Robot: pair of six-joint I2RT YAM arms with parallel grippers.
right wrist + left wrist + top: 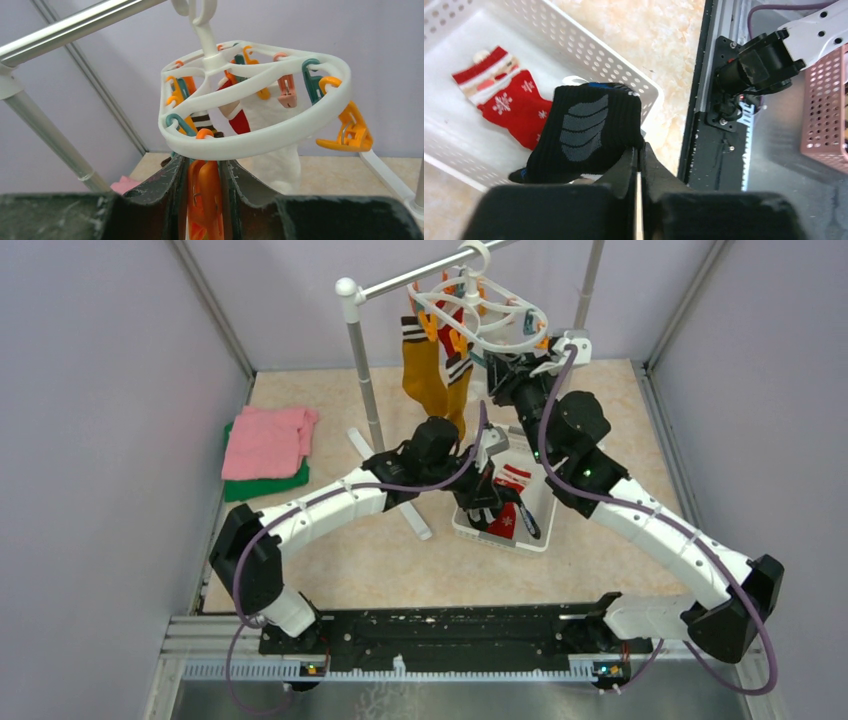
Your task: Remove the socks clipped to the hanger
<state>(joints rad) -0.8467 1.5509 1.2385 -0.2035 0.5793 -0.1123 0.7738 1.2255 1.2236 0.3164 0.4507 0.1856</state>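
Top external — high behind arms [330,502], downward. Left wrist close above basket [624,75]; right wrist close beneath hanger [250,142] — both visible overhead.

Mustard-yellow fabric socks [428,375] hang from the white plastic oval hanger [505,346] at far centre; right end effector [495,362] just beneath

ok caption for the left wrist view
Left gripper holds a black sock over the white basket containing a red sock
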